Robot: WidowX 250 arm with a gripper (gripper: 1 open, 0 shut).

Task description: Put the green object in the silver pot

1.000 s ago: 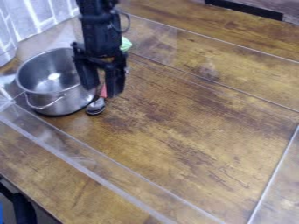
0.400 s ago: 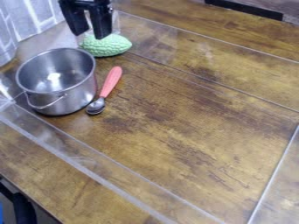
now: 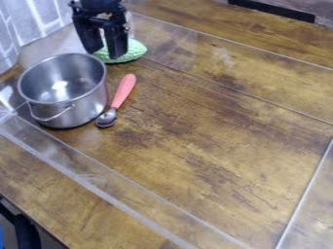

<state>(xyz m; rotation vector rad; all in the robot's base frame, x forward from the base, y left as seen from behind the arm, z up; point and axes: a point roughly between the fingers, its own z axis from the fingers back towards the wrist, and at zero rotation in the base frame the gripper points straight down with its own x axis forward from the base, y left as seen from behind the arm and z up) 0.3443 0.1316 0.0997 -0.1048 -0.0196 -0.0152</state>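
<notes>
behind the pot, at the top left of the camera view, the tool (image 3: 104, 51) is lower than in the preceding frame, where it was raised and more of the pad was exposed. its dark fingers now reach down over the green object (image 3: 128, 51), which shows mainly to one side of them; whether they touch or grip it cannot be told, nor can the width of their opening. the silver pot (image 3: 64, 90) stands upright on the surface (image 3: 208, 117), just nearer the camera than the tool, its mouth uncovered. the red-handled spoon (image 3: 124, 92) lies beside the pot, also on the near side of the tool. the descent suggests that the grasp is being attempted; the pad remains outside the pot, so lifting and transfer would follow once it is held.
</notes>
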